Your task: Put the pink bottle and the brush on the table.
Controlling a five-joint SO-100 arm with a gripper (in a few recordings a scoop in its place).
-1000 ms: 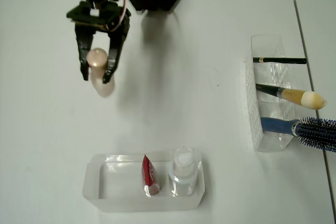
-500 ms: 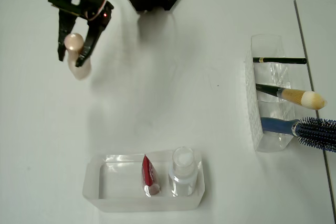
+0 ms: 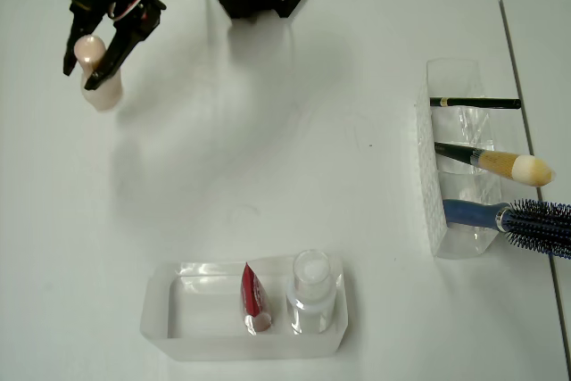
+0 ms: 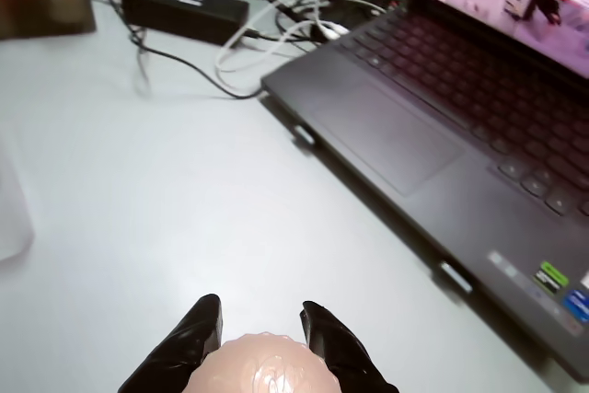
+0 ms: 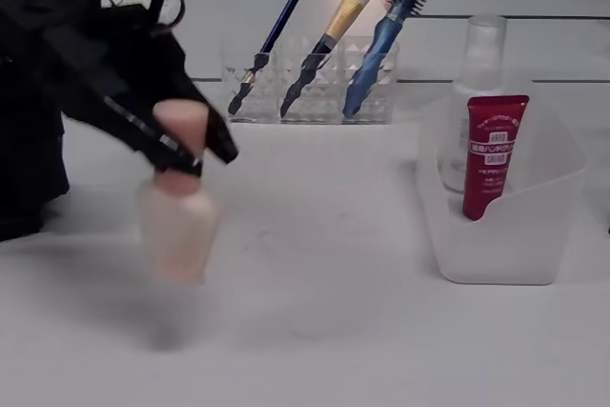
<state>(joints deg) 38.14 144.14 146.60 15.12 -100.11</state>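
The pink bottle [image 3: 102, 93] hangs by its peach cap, with my gripper [image 3: 82, 74] shut on that cap near the far left of the white table [image 3: 268, 158]. In the fixed view the bottle [image 5: 176, 226] is blurred and appears just above the tabletop, the gripper [image 5: 198, 154] clamping its cap. The wrist view shows both black fingers [image 4: 198, 338] on either side of the cap [image 4: 262, 367]. The brush [image 3: 500, 164] lies in the middle slot of a clear holder [image 3: 446, 220] at the right, tan bristles pointing right; it also stands in the holder in the fixed view [image 5: 343, 11].
A clear bin [image 3: 178, 318] near the front edge holds a red tube [image 3: 253, 296] and a clear white-capped bottle [image 3: 312, 287]. The holder also carries a thin black stick [image 3: 477, 103] and a blue hairbrush [image 3: 522, 219]. A laptop [image 4: 442, 135] and cables [image 4: 184, 16] lie ahead of the wrist.
My gripper has carried the pink bottle leftward and toward the far edge in the overhead view. Everything else has stayed put.
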